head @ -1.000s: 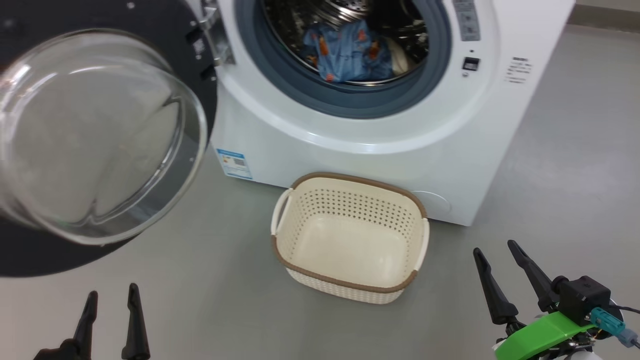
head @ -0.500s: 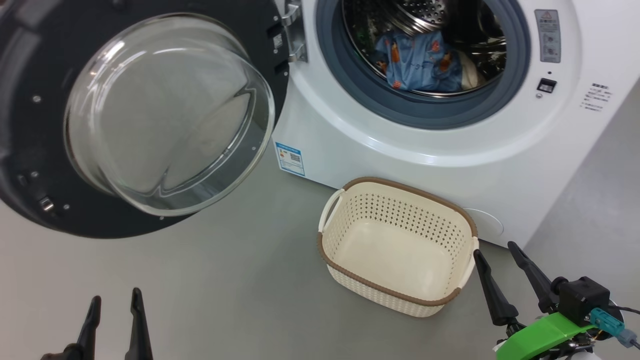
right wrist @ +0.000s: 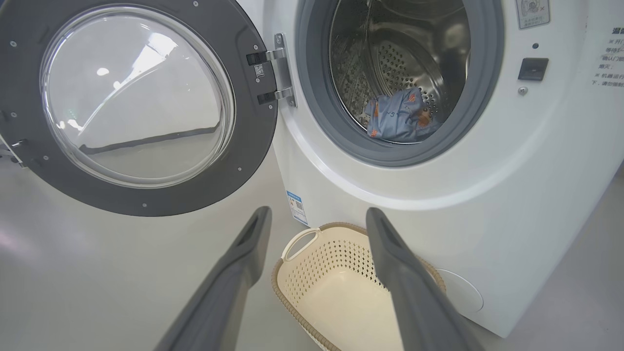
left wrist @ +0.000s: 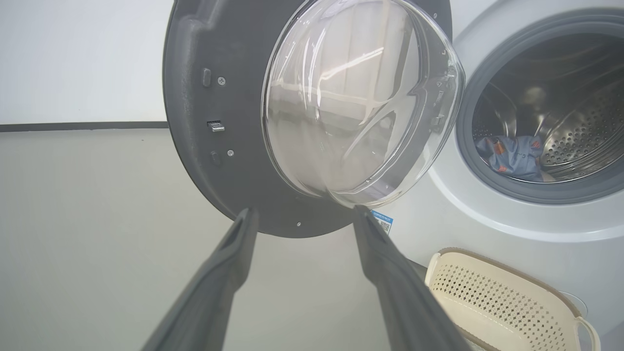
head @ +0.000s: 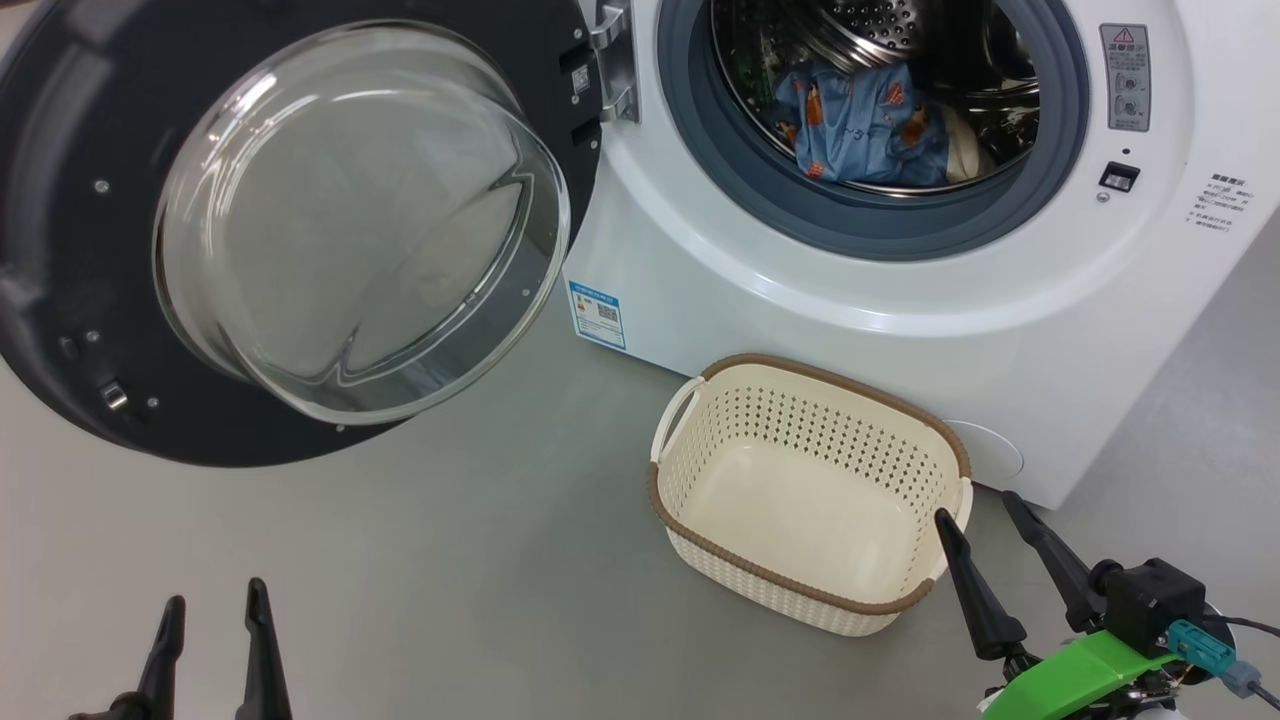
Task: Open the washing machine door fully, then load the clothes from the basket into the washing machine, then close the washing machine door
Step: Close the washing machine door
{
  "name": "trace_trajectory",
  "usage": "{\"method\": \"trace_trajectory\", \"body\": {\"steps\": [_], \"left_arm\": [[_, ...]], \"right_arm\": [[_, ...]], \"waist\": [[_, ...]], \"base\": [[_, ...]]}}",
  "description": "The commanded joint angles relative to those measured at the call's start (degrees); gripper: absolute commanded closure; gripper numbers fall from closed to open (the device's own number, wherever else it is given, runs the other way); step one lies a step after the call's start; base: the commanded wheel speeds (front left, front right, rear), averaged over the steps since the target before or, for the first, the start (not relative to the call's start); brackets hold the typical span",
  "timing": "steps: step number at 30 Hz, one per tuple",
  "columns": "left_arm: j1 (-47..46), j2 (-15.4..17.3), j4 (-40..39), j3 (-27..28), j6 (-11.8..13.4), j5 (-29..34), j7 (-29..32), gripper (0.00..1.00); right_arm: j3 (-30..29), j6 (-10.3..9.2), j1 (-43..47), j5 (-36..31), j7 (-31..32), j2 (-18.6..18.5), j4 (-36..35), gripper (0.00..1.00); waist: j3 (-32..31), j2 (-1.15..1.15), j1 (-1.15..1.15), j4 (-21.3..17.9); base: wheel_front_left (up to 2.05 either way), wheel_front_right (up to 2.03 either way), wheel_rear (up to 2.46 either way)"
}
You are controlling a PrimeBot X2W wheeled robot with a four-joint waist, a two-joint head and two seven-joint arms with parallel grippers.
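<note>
The washer [head: 800,320] is standing on the grey floor [head: 450,560] with its round opening facing the robot. The door [head: 360,220] is hanging wide open at the left of the opening, carried by the hinge [head: 615,60] on its right edge. Its inner side is turning to the robot and the clear glass bowl is bulging out towards the camera. The clothes [head: 860,135] are lying at the bottom of the steel drum [head: 880,30] as one crumpled blue heap with orange prints, and a cream piece [head: 965,150] is showing just beside it on the right. The basket [head: 800,585] is sitting upright on the floor just in front of the washer, below the opening, with its mouth facing up and its bare bottom showing. Its long axis is running roughly along the front of the washer, with one handle at each short end. The left gripper [head: 215,595] is hanging over the floor at the lower left, its fingers apart and holding nothing, pointing towards the lower rim of the door. The right gripper [head: 975,506] is hanging at the lower right, its fingers also apart and holding nothing, pointing towards the right end of the basket. One fingertip is overlapping the rim there, and I cannot tell if it is touching.
</note>
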Motion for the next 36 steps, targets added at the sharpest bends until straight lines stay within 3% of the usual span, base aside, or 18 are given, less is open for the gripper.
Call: {"method": "trace_trajectory", "body": {"steps": [1, 9, 10, 11, 12, 13, 14, 19, 24, 28, 36], "left_arm": [[-0.3, 0.5, -1.7, 2.2, 0.0, 0.5, -0.4, 0.00], [-1.1, 0.4, -1.9, 2.5, 0.0, -0.1, -0.4, 0.00], [-1.4, 0.4, -2.1, 2.6, 0.0, -0.4, -0.4, 0.24], [-1.6, 0.4, -2.4, 2.7, 0.0, -0.8, -0.4, 0.53], [-2.0, 0.4, -2.8, 3.0, 0.0, -1.3, -0.4, 0.64], [-2.5, 0.4, -3.1, 3.3, 0.0, -1.8, -0.4, 0.94], [-3.0, 0.4, -3.6, 3.6, 0.0, -2.2, -0.4, 1.00], [-6.0, 0.8, -6.9, 5.2, 0.0, -5.8, -0.4, 1.00], [-9.5, 3.4, -9.6, 7.5, 0.0, -8.8, -0.4, 1.00], [-15.1, 7.5, -11.0, 10.9, 0.0, -14.1, -0.4, 1.00], [-27.1, 19.5, -2.3, 13.5, 0.0, -37.0, -0.3, 1.00]], "right_arm": [[1.2, 0.25, -2.2, 0.4, -0.5, -1.1, -1.2, 0.00], [0.7, 0.25, -2.1, 0.3, -0.5, -1.2, -1.4, 0.00], [0.7, 0.25, -2.1, 0.3, -0.5, -1.2, -1.4, 0.00], [0.6, 0.25, -2.0, 0.2, -0.5, -1.2, -1.5, 0.00], [0.6, 0.25, -2.1, 0.1, -0.5, -1.2, -1.6, 0.00], [0.7, 0.25, -2.2, 0.1, -0.5, -1.3, -1.7, 0.00], [0.8, 0.25, -2.3, 0.0, -0.5, -1.3, -1.8, 0.00], [1.4, 0.25, -3.2, -0.1, -0.5, -1.9, -2.2, 0.00], [1.8, 0.25, -4.2, -0.3, -0.5, -2.7, -2.3, 0.00], [2.0, 0.25, -5.5, -0.6, -0.5, -3.5, -2.5, 0.00], [2.6, 0.25, -8.4, -0.9, -0.5, -4.7, -2.5, 0.00]], "waist": [[0.1, 0.00, 0.00, 0.0], [0.8, 0.00, 0.00, 0.0], [0.9, 0.00, 0.00, 0.0], [1.2, 0.00, 0.00, 0.0], [1.5, 0.00, 0.00, -0.1], [1.8, 0.00, 0.00, -0.2], [2.1, 0.00, 0.00, -0.3], [4.1, 0.00, 0.00, -0.7], [6.3, 0.00, 0.00, -0.8], [8.9, 0.00, 0.00, -0.8], [13.0, 0.00, 0.00, -1.5]], "base": [[0.00, 0.00, 0.00], [0.00, 0.00, 0.00], [0.00, 0.00, 0.00], [0.00, 0.00, 0.00], [0.00, 0.00, 0.00], [0.00, 0.00, 0.00], [0.00, 0.00, 0.00], [0.00, 0.00, 0.00], [0.00, 0.00, 0.00], [0.00, 0.00, 0.00], [0.00, 0.00, 0.00]]}}
